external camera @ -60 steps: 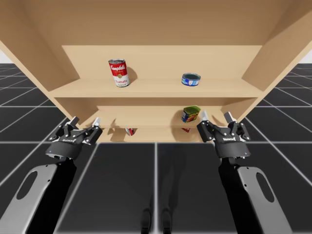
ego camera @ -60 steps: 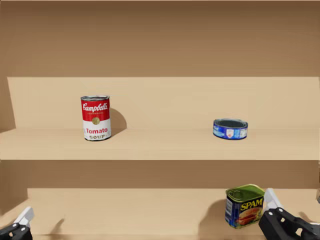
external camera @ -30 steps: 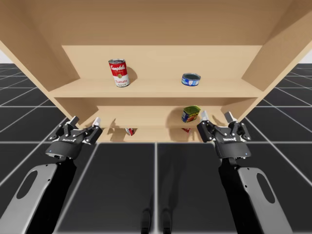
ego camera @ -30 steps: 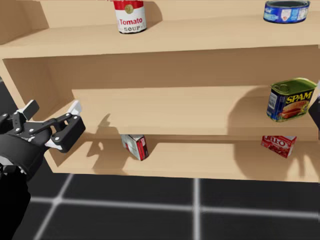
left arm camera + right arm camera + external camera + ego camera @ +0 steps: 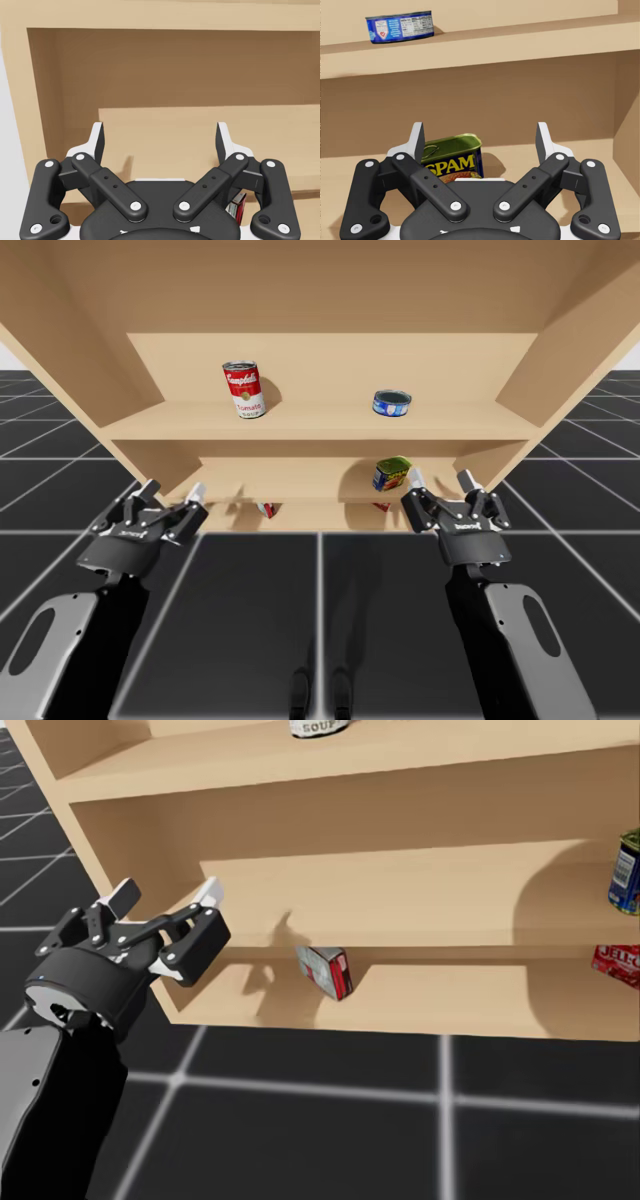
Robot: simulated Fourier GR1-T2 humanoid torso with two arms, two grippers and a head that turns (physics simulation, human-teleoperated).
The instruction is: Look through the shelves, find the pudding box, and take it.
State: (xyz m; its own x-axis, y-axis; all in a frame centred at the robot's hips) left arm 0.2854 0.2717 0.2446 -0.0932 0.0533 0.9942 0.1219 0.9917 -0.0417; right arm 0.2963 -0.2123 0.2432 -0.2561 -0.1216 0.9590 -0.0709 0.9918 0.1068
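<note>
The pudding box is, in my judgement, one of two small boxes on the lowest shelf (image 5: 450, 1005). One is a small red and grey box (image 5: 325, 970), tilted, near the left end. The other is a red box (image 5: 617, 963), well apart from it at the right. Which one it is I cannot tell.

In the last half second my head has turned more to the left and down, so the tilted box now sits near the middle of the head view. The things themselves did not move. My left gripper (image 5: 173, 488) has gone a little outward and lower, with fingers apart and holding nothing, in front of the shelf's left end. My right gripper (image 5: 439, 480) has hardly shifted. It is also spread and empty, before the green and blue can (image 5: 452, 160).

So the search has reached the lowest shelf, and the grasp is not yet begun.

Every box and can carries a printed label, also the red and white can (image 5: 243, 389) and the flat blue can (image 5: 391, 402) on the top shelf (image 5: 320, 425); I do not spell out the print
</note>
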